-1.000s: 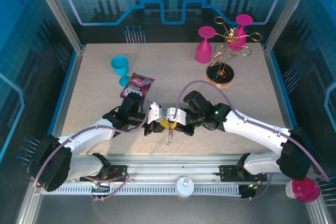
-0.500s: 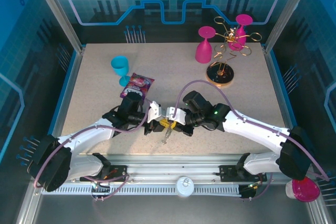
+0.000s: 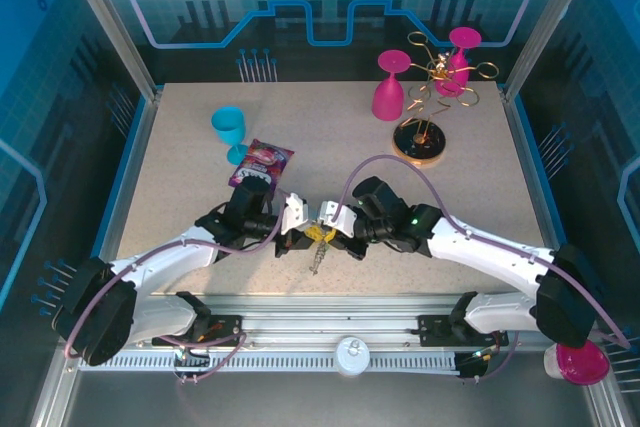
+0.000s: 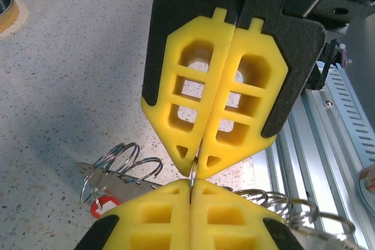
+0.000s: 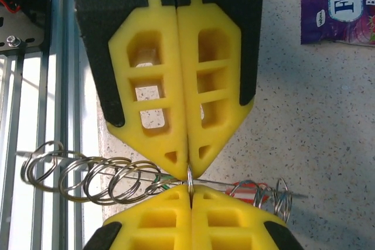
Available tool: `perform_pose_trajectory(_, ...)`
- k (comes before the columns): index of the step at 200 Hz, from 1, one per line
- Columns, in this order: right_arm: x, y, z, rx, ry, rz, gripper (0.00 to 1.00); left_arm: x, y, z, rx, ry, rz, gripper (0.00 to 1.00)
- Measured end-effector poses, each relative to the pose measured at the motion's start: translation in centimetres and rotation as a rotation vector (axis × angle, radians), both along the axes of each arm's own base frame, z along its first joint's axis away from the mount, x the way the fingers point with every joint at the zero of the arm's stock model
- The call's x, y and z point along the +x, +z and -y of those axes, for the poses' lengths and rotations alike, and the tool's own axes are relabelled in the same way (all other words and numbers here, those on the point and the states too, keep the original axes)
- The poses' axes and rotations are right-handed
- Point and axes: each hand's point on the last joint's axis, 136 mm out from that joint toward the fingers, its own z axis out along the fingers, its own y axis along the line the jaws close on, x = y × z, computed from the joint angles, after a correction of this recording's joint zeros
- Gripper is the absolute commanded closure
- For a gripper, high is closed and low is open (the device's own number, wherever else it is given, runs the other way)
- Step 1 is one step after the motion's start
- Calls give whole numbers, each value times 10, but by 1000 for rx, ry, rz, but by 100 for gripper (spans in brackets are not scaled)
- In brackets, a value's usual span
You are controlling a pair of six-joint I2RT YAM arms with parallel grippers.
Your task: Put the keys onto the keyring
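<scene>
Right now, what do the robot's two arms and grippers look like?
Left arm and right arm: white links, black joints, a lilac cable along each; a green light on the right one. Left gripper and right gripper: yellow latticed fingers in black holders.

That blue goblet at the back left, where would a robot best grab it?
Probably across the bowl of the blue goblet, coming in level from its left: it stands upright, and the purple snack packet lies close by its foot on the right.

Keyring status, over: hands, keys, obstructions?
Left hand and right hand shut tip to tip on one thin ring. Red tag beside it, ring chain dangling. Snack packet stands apart.
</scene>
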Motion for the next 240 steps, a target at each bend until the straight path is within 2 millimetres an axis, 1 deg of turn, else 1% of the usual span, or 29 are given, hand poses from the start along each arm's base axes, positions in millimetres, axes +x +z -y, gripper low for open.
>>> perform_pose_trajectory(39, -1, 4, 0, 50, -3, 25, 100, 0, 3, 0, -11, 4, 27, 100)
perform_pose_trajectory(44, -1, 4, 0, 52, -3, 26, 100, 0, 3, 0, -11, 4, 28, 97)
perform_pose_trajectory(62, -2, 5, 0, 61, -1, 25, 100, 0, 3, 1, -10, 2, 27, 95)
perform_pose_trajectory(86, -2, 5, 0, 66, 2, 24, 100, 1, 3, 1, -10, 2, 26, 96)
perform_pose_trajectory(95, -3, 6, -1, 69, 6, 23, 100, 0, 3, 1, -10, 1, 26, 100)
perform_pose_trajectory(127, -5, 9, 0, 94, 11, 38, 100, 1, 5, 2, -14, -2, 31, 100)
perform_pose_trajectory(133, -4, 10, 0, 101, 6, 41, 89, 1, 6, 2, -17, -2, 36, 100)
perform_pose_trajectory(138, -4, 10, 1, 106, 0, 42, 74, 2, 7, 2, -22, -2, 42, 100)
perform_pose_trajectory(142, -3, 11, 2, 114, -3, 48, 67, 2, 8, 3, -26, -2, 49, 100)
perform_pose_trajectory(148, -2, 14, 3, 135, -12, 56, 62, 4, 10, 3, -34, 5, 66, 100)
perform_pose_trajectory(156, -1, 20, 5, 165, -20, 70, 57, 5, 13, 3, -46, 16, 89, 100)
perform_pose_trajectory(175, 3, 35, 14, 230, -60, 111, 56, 7, 17, 1, -73, 43, 126, 100)
perform_pose_trajectory(191, 6, 41, 23, 251, -95, 135, 57, 7, 22, 0, -102, 56, 148, 100)
perform_pose_trajectory(214, 3, 35, 28, 251, -115, 123, 60, 9, 33, -1, -153, 74, 182, 100)
perform_pose_trajectory(240, 2, 29, 29, 250, -125, 99, 63, 13, 43, -2, -206, 96, 193, 100)
